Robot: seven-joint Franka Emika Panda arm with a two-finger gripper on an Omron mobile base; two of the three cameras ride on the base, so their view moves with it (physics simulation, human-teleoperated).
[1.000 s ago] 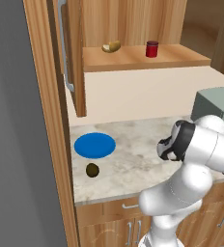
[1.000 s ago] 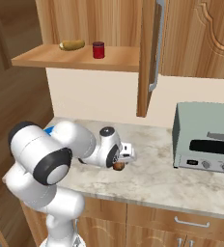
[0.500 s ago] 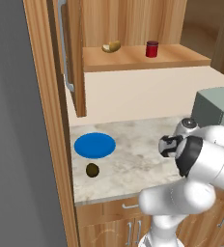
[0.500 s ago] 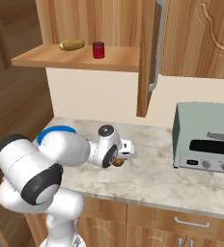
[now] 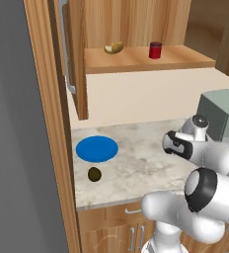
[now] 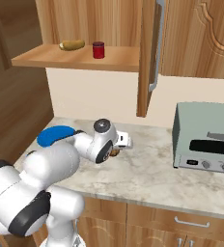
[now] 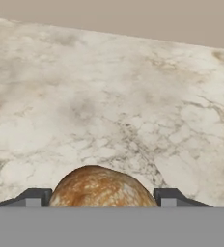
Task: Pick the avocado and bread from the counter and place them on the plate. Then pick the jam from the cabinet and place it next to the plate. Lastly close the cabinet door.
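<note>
The cabinet (image 5: 77, 59) door is open. The counter (image 5: 136, 163) has the blue plate (image 5: 96, 148) on it. The gripper (image 7: 102, 198) squeezes the round brown bread (image 7: 102, 189) between its tips. The avocado (image 5: 94, 174) sits near the plate. The red jam (image 5: 155, 50) is on the shelf.

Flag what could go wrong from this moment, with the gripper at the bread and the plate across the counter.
1. In the hand view the bread is round and sits between the fingertips; it may squirt out if the hold is shallow.
2. The avocado lies loose on the counter close beside the plate; a low carry could knock it.
3. The cabinet door hangs open above the gripper; a high lift might clip it.
</note>
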